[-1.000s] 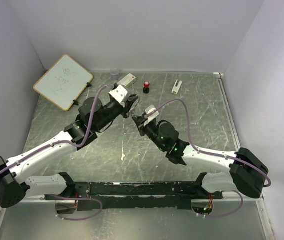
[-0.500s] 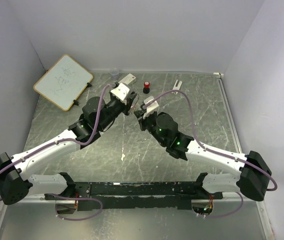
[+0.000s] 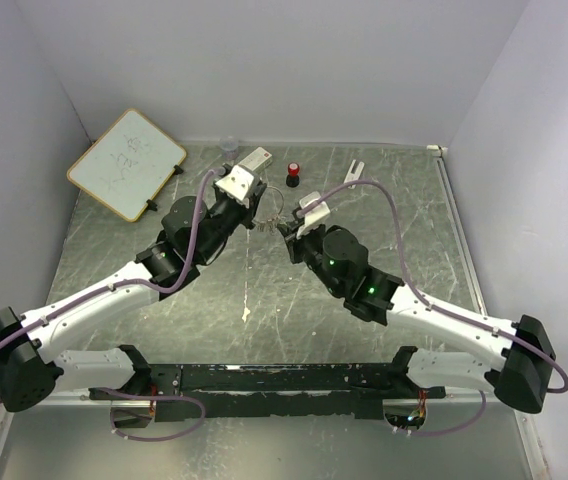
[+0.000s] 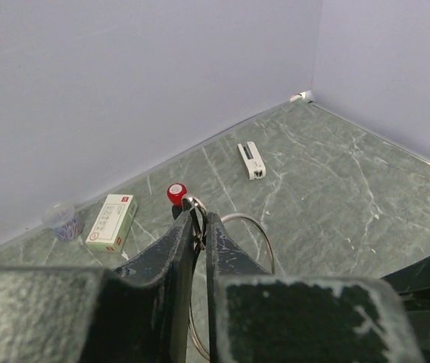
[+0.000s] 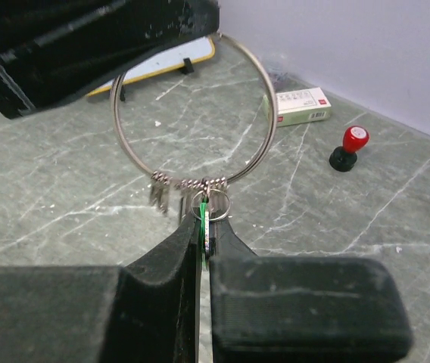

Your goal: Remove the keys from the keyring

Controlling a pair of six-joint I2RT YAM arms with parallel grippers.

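Grey marbled bench (image 3: 164, 300), two arms meeting above its far middle, and everything that matters hangs between them. Left gripper (image 4: 200, 227), on the left side, has its jaws pinched tight on the top of the keyring (image 5: 272, 121). It holds the big wire loop up, seemingly clear of the bench, with the open face square to the right wrist view. Right gripper (image 5: 204, 236) sits directly below that loop, clamped on the green key (image 5: 202, 206), which hangs at the lowest point of the wire. So the key lies straight across the ring from the left gripper, its long axis running from the wire down into the right jaws, roughly in line with them, and the right arm is the one on it. By my reading, the next move has to work the key's small link (image 5: 219, 203) round the wire to the split, left holding firm while right steers. A straight tug would likely just drag the whole ring.
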